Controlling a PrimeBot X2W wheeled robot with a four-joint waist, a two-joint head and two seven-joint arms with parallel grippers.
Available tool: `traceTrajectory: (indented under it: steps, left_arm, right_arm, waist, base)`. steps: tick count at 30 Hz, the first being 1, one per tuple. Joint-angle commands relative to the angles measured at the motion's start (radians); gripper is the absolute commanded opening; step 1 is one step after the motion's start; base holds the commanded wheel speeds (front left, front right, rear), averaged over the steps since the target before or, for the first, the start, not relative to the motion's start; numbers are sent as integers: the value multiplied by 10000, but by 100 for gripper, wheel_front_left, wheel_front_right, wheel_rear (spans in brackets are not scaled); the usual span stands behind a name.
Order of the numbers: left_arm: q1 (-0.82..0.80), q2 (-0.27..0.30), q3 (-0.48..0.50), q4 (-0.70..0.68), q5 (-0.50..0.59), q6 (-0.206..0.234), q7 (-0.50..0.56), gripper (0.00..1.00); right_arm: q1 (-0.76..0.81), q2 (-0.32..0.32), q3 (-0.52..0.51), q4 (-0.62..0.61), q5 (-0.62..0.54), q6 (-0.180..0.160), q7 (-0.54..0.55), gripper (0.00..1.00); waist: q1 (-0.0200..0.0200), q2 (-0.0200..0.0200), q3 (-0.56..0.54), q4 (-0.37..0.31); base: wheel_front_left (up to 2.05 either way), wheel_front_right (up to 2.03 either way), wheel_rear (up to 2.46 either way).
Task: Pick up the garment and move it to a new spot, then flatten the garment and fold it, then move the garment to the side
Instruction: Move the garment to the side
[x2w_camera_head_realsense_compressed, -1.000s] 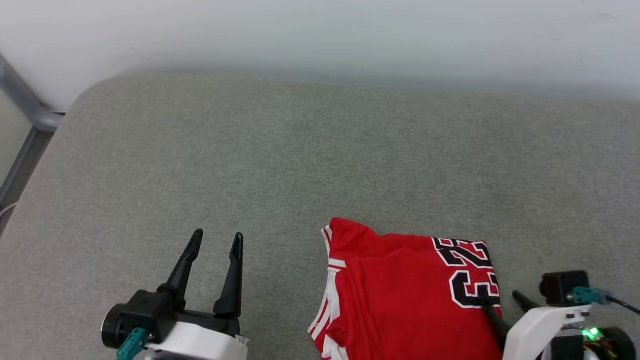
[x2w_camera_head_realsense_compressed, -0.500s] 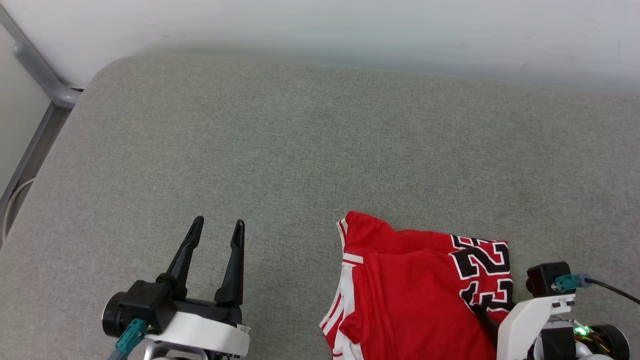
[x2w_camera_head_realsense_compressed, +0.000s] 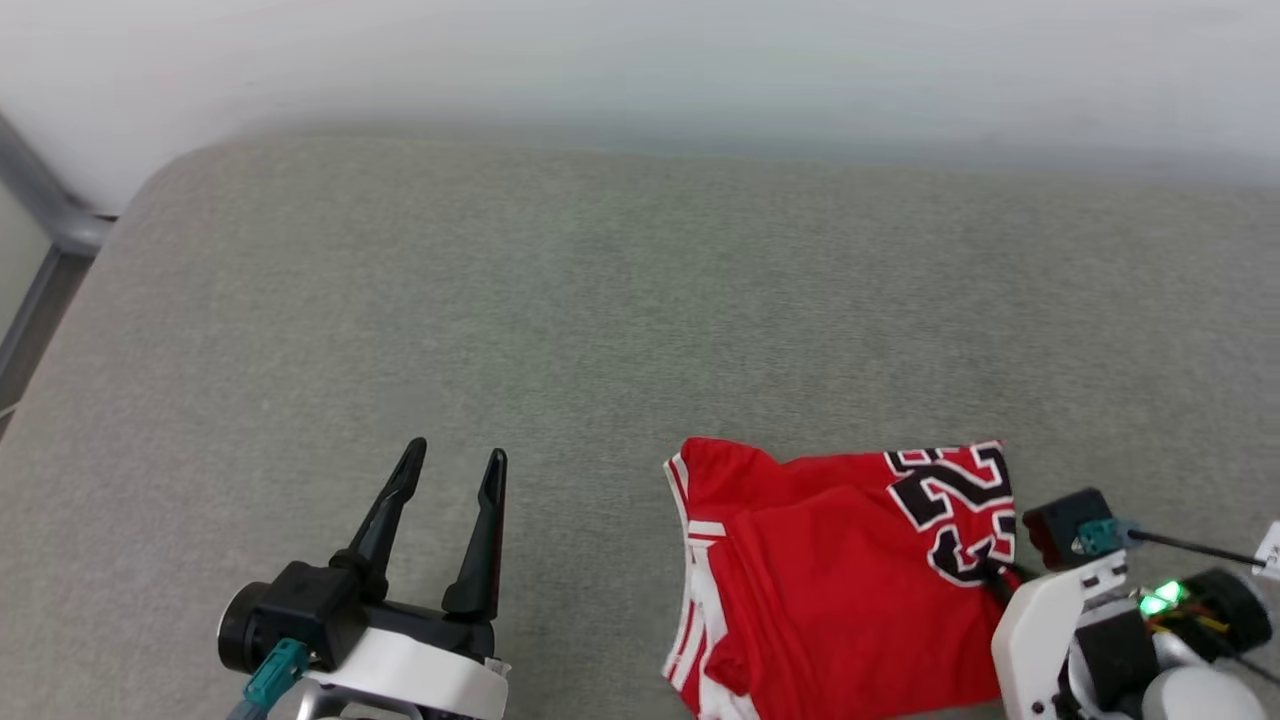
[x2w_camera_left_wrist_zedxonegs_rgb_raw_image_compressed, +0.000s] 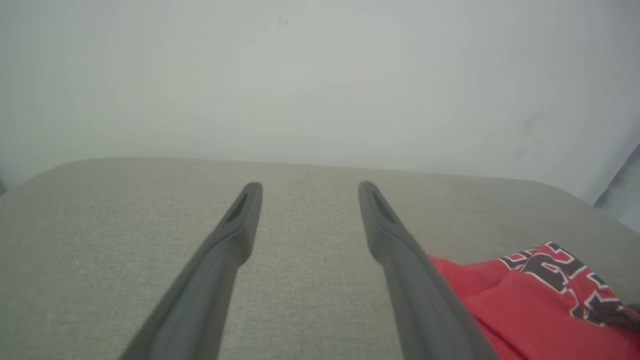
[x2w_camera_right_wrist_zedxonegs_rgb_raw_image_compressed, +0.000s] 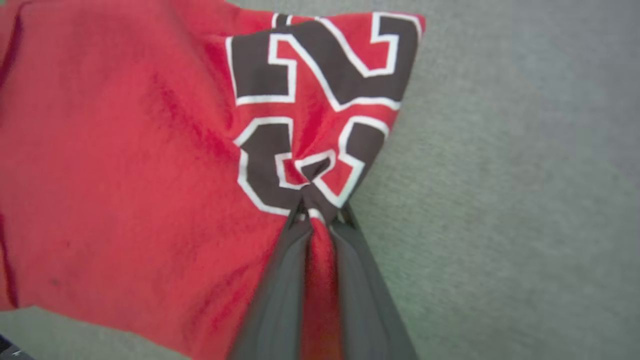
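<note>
The garment (x2w_camera_head_realsense_compressed: 830, 580), a folded red jersey with a black-and-white number and striped trim, lies on the grey cushion at the lower right of the head view. My right gripper (x2w_camera_head_realsense_compressed: 993, 578) is shut on its right edge. In the right wrist view the fingertips of the right gripper (x2w_camera_right_wrist_zedxonegs_rgb_raw_image_compressed: 320, 212) pinch a bunched fold of the garment (x2w_camera_right_wrist_zedxonegs_rgb_raw_image_compressed: 150, 165) at the number's lower digit. My left gripper (x2w_camera_head_realsense_compressed: 453, 460) stands open over bare cushion to the left, apart from the cloth. Between the fingers of the left gripper (x2w_camera_left_wrist_zedxonegs_rgb_raw_image_compressed: 310, 186) there is nothing, and the garment (x2w_camera_left_wrist_zedxonegs_rgb_raw_image_compressed: 530, 295) shows at the right.
The grey cushion (x2w_camera_head_realsense_compressed: 560, 300) stretches far behind and left of the garment. A pale wall (x2w_camera_head_realsense_compressed: 640, 60) rises behind it. A metal frame (x2w_camera_head_realsense_compressed: 40, 230) runs past the cushion's left rounded corner.
My right gripper has gone from open to shut on the garment's edge at the number, bunching the cloth. The head camera shifted slightly. The left gripper stays open.
</note>
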Motion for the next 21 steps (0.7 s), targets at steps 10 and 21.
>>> traceTrajectory:
  steps: [10,21]
  left_arm:
    - [-79,69,-587,-217,49,-17,-46,100]
    - [-811,297,-1220,-584,229,-17,-46,100]
  right_arm:
    - [-1120,-2831,1689,-1591,32,-17,371,0]
    - [-2649,-5498,2742,-1473,731,-20,262,0]
  waist:
    - [-1,0,103,-1795]
    - [-1,0,1295,-3554]
  base:
    - [0,0,0]
    - [0,0,0]
